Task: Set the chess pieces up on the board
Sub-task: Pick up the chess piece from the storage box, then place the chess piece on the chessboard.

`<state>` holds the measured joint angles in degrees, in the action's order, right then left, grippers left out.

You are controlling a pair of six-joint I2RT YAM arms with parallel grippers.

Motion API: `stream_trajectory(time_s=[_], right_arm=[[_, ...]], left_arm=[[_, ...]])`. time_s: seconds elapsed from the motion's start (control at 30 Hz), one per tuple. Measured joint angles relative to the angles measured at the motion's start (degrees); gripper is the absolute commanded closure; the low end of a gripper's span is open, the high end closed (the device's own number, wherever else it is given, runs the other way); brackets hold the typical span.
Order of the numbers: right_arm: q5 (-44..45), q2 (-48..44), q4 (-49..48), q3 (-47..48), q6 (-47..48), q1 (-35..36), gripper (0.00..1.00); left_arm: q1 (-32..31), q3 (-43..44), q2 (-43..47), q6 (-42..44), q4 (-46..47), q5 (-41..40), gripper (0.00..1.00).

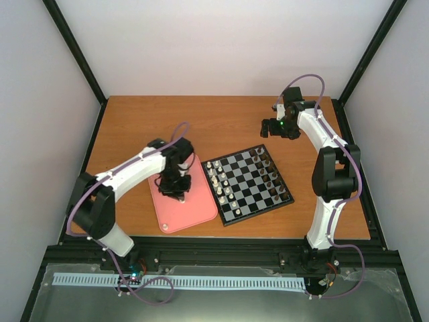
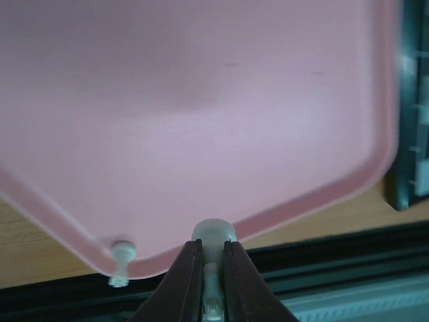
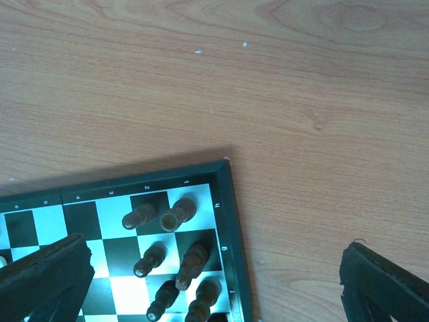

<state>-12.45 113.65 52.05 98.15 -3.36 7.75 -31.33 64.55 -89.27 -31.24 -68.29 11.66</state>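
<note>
Looks like a robotics lab test cell, not anybody's home. Plain white panel walls (image 1: 221,40) boxed in by black frame posts (image 1: 75,50), a bare wooden worktop (image 1: 221,117), and a left arm (image 1: 127,173) and right arm (image 1: 328,176) bolted to a black metal rail (image 1: 221,258) along the bottom of the frame, with purple cables (image 1: 307,76) looping off them.

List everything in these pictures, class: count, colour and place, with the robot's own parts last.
table: one, brown wood, under everything.
tray: one, pink, left of the board.
board: one, black and silvery-white, black rim, mid-table.
cream pieces: number unclear, along the board's left side.
dark pieces: number unclear, brown, along the board's right side.
loose cream piece: one, at the tray's near corner.
held cream piece: one, above the tray's middle.
left fingers: two, dark, shut on the held cream piece.
right fingers: two, black, open, beyond the board.
</note>
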Motion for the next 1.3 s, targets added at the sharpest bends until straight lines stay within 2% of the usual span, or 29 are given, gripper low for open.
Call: stream_trajectory(time_s=[0.27,0.7,0.87,1.3], right_arm=[[0.1,0.0,0.1,0.0,0.0,0.0,0.00],[0.5,0.0,0.4,0.0,0.5,0.0,0.00],[0.9,0.0,0.4,0.0,0.6,0.0,0.00],[0.8,0.0,0.4,-0.6,0.6,-0.2,0.00]], left_arm=[[-13.4,18.1,-11.9,3.1,-4.9,0.4,0.99],[-23.6,35.0,-24.9,6.4,-10.8,-2.0,0.99],[-25.6,36.7,-27.6,6.9,-11.0,-2.2,0.99],[-25.7,36.5,-31.3,7.0,-8.2,-5.9,0.99]])
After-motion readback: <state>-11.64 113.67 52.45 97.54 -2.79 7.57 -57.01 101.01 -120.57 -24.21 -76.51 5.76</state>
